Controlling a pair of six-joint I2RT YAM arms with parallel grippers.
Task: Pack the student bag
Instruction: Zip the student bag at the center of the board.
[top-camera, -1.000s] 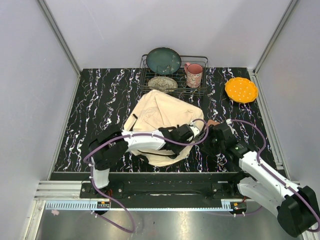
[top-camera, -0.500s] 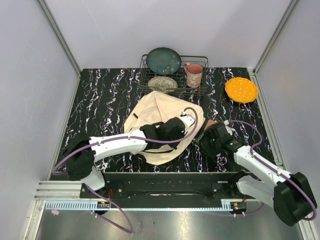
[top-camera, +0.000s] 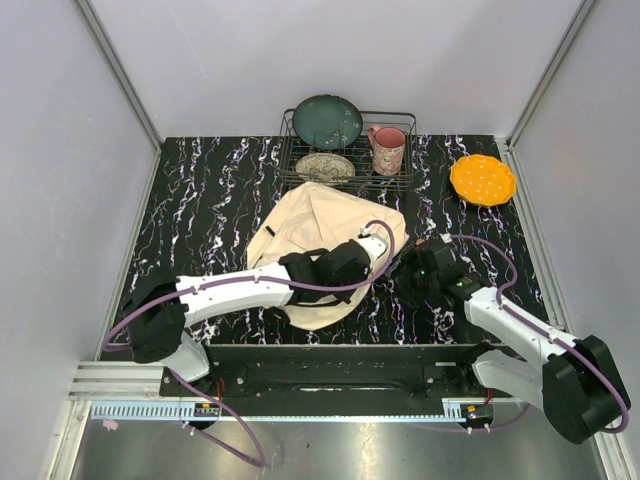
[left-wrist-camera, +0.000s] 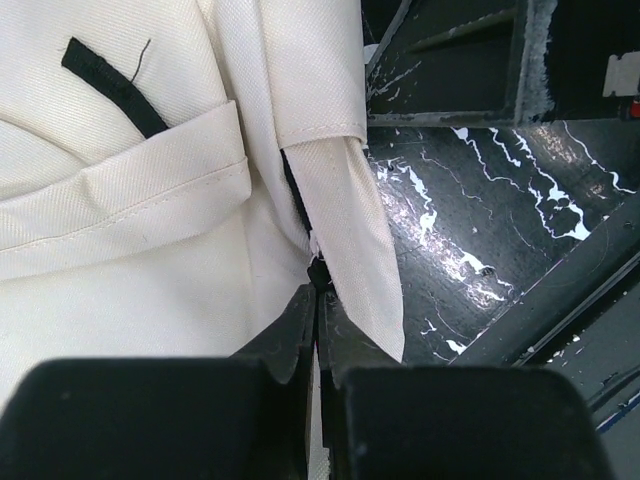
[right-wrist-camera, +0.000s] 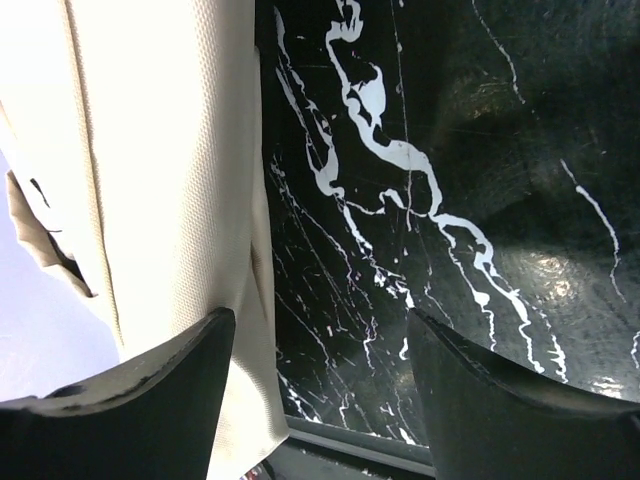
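The student bag (top-camera: 315, 232), cream canvas, lies flat in the middle of the black marble table (top-camera: 210, 210). My left gripper (top-camera: 373, 247) is at the bag's right edge. In the left wrist view it (left-wrist-camera: 318, 290) is shut on the bag's edge beside a cream strap (left-wrist-camera: 350, 230), with a small black piece at the fingertips and cream cloth (left-wrist-camera: 150, 280) showing between the fingers. My right gripper (top-camera: 408, 276) sits low just right of the bag. In the right wrist view it (right-wrist-camera: 320, 330) is open wide over bare table, with the bag's edge (right-wrist-camera: 160, 170) by its left finger.
A wire dish rack (top-camera: 400, 180) stands at the back with a dark green plate (top-camera: 327, 121), a patterned plate (top-camera: 324, 166) and a pink mug (top-camera: 388, 150). An orange dotted plate (top-camera: 482, 179) lies at the back right. The table's front rail (top-camera: 330, 355) runs close below both grippers.
My left arm has stretched out and its gripper has risen at the bag's right edge. My right gripper has moved left, closer to the bag.
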